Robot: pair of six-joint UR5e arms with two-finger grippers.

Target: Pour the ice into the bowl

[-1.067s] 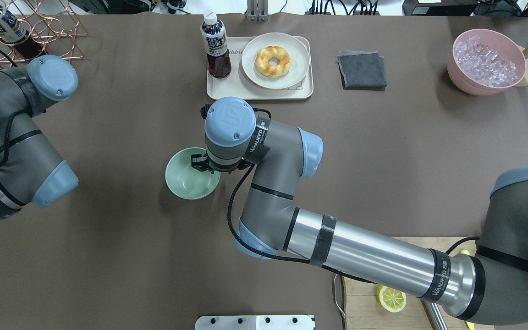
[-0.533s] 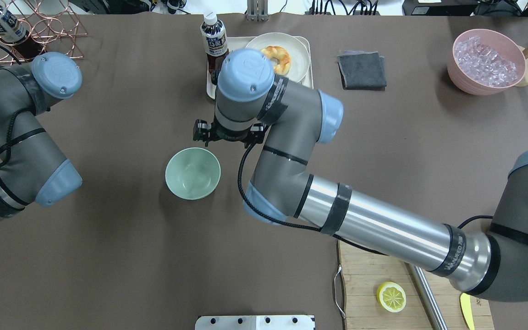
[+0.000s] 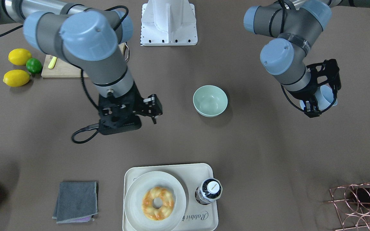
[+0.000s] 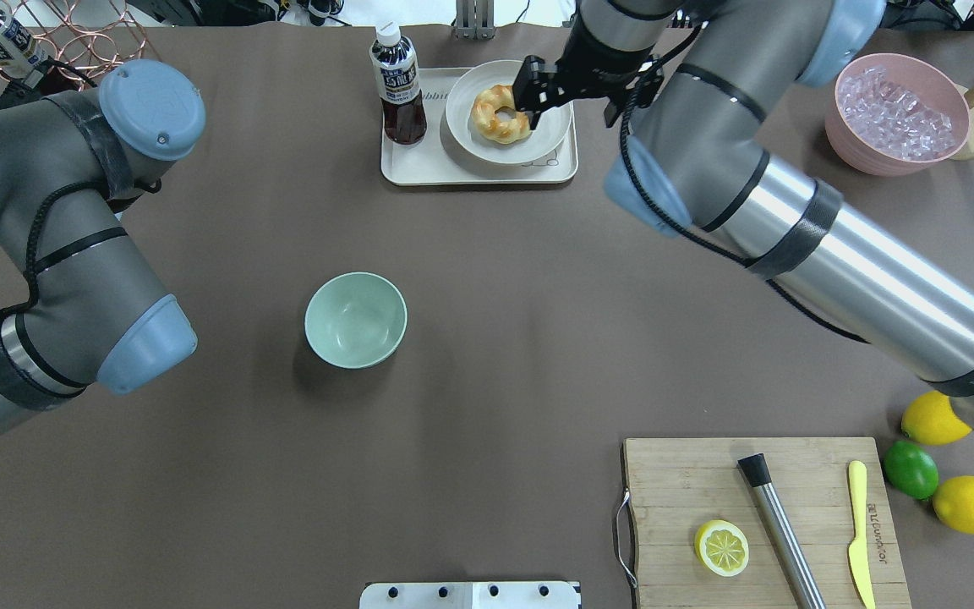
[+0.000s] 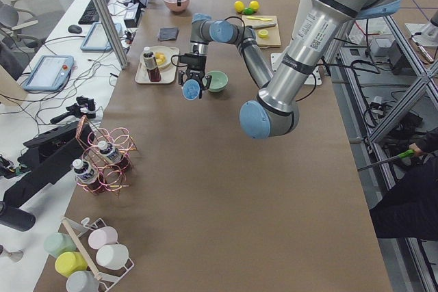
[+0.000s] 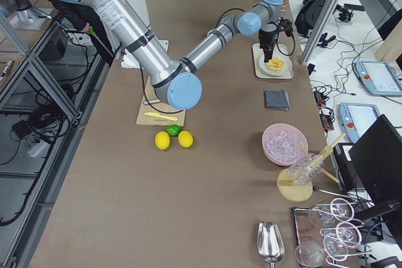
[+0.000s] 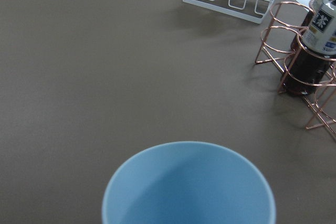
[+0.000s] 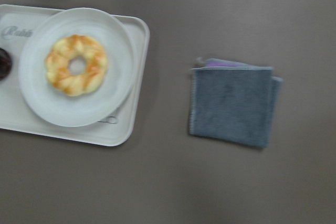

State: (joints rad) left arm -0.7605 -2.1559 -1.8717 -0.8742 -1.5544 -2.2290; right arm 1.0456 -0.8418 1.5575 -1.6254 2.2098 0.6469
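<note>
Two grippers stood well apart from the bowl, which sat upright on the table between the arms. The left gripper was closed around a light blue cup. The right gripper hung high, jaws apart and empty.

Even overhead light; soft shadow beside bowl; right wrist view blurred.
</note>
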